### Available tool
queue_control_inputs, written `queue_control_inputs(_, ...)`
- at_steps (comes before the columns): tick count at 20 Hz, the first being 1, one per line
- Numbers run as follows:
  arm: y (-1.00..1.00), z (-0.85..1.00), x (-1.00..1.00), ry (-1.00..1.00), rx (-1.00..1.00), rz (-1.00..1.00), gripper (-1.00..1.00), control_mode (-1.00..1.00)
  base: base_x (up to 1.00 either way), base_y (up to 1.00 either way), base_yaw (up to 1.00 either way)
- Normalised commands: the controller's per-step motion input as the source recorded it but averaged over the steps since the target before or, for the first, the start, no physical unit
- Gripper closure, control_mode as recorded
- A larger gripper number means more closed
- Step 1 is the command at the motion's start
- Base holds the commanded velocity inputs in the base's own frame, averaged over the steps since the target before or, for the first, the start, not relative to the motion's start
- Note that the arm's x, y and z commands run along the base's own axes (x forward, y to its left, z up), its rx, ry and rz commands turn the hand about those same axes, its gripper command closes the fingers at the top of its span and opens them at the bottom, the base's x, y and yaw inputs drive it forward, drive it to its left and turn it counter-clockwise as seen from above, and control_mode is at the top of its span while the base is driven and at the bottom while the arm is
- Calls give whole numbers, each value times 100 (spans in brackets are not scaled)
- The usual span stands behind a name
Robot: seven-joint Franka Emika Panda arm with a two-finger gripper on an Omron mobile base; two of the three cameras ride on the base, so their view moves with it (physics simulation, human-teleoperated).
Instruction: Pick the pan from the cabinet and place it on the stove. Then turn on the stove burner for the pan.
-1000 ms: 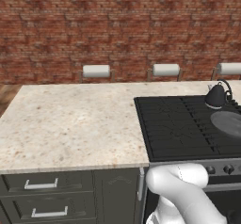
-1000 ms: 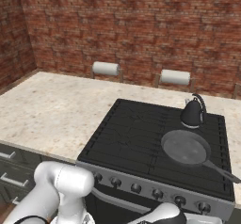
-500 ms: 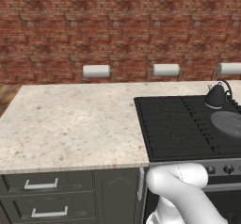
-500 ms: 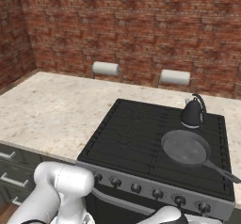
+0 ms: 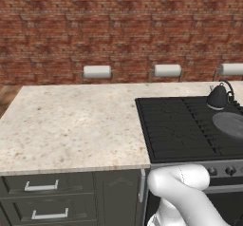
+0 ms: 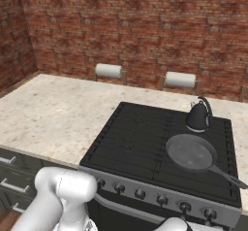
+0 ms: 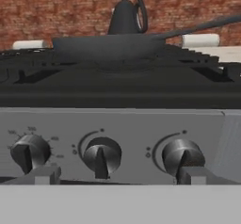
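Three knobs (image 7: 101,155) face your claw (image 7: 117,176), whose fingers stand wide apart. Your pan (image 6: 191,152) sits on the stove (image 6: 140,142), near its right edge.

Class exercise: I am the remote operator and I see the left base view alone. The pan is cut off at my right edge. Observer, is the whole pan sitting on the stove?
Observer: Yes. The pan lies flat on the stove's right side, handle pointing to the front right.
Operator: What is near it?
Observer: The kettle stands just behind it, apart from it.
Operator: Where is the gripper?
Observer: In the hand view the gripper is open, low before the knobs, touching none.
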Motion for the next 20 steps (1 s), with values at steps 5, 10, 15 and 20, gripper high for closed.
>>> queue_control_inputs(5,0,-3,15,-5,10,0,-100,-100,0,0,0)
queue_control_inputs(10,-8,0,18,-4,7,0,-100,-100,0,0,0)
queue_control_inputs(15,-12,-7,13,-4,5,0,-100,-100,0,0,0)
queue_control_inputs(20,-19,-11,4,-7,4,0,-100,-100,0,0,0)
